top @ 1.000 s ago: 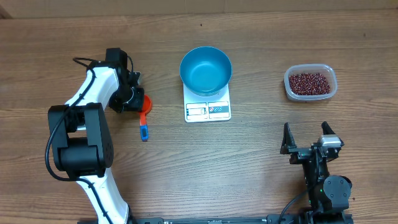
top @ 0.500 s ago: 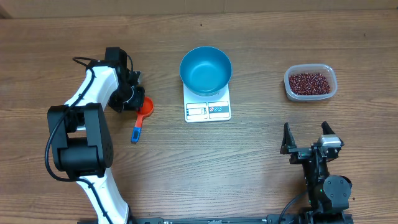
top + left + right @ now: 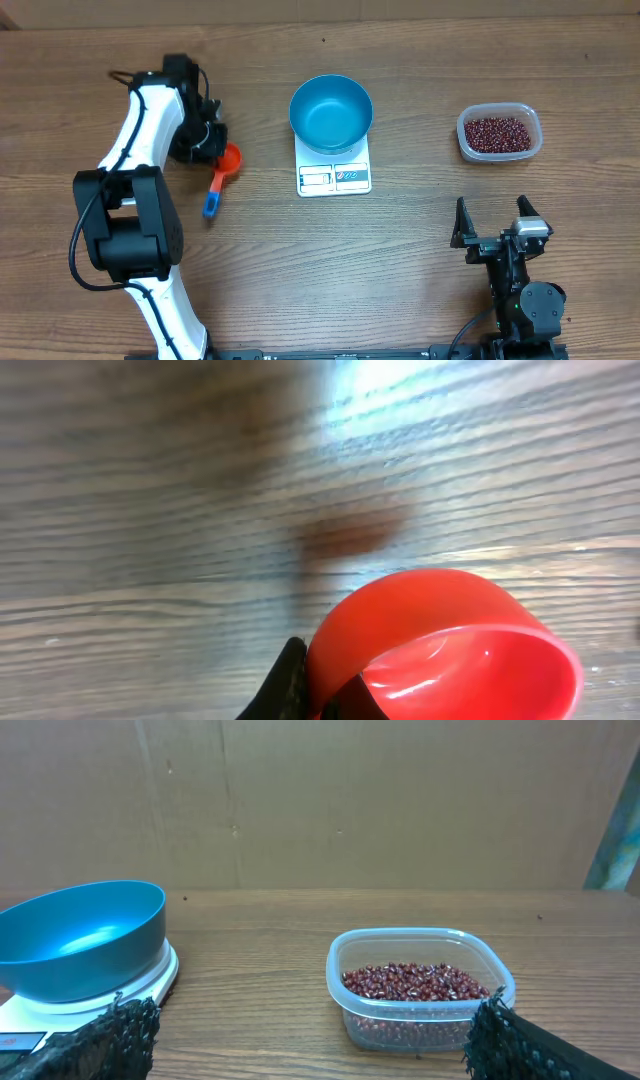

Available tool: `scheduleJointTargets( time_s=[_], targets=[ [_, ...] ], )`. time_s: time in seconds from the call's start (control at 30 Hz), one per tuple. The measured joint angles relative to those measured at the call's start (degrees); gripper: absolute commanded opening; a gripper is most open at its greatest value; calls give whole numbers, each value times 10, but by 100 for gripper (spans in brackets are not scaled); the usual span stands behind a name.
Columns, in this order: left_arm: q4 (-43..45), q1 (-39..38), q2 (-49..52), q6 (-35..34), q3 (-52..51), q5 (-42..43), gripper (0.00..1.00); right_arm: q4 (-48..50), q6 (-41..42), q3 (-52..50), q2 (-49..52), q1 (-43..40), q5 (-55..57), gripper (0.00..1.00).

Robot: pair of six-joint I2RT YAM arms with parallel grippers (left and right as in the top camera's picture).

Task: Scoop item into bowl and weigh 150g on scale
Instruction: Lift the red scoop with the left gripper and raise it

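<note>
**Left claw clamped on scoop; beans in tub at 2 o'clock**

Seen from overhead, the left claw [image 3: 212,148] is at 10 o'clock from the centre of the table [image 3: 400,270]. It is closed tight on the red cup of the scoop [image 3: 229,160], and the blue handle [image 3: 211,203] trails toward 7 o'clock. In the left wrist view a black finger [image 3: 290,680] presses the cup's outer wall. I cannot tell whether the scoop touches the wood.

The bowl [image 3: 331,112] sits on the scale [image 3: 335,178] at 12 o'clock, covering its far half. The display edge shows at the bowl's 6 o'clock.

The beans [image 3: 495,132] lie in a clear tub [image 3: 463,140] at 2 o'clock, well apart from the scale.

The right claw [image 3: 492,225] is at 4 o'clock, spread wide and holding nothing. The tub is at its 12 o'clock.
</note>
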Motion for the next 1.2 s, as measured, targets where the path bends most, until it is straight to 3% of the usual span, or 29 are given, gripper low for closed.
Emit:
scheduleJointTargets(
  time_s=[0.5, 1.2],
  targets=[
    [-45, 0, -7, -24, 69, 22, 4, 0, 0, 0, 0, 0, 0, 100],
    [-89, 0, -158, -99, 70, 24, 4, 0, 0, 0, 0, 0, 0, 100]
  ],
)
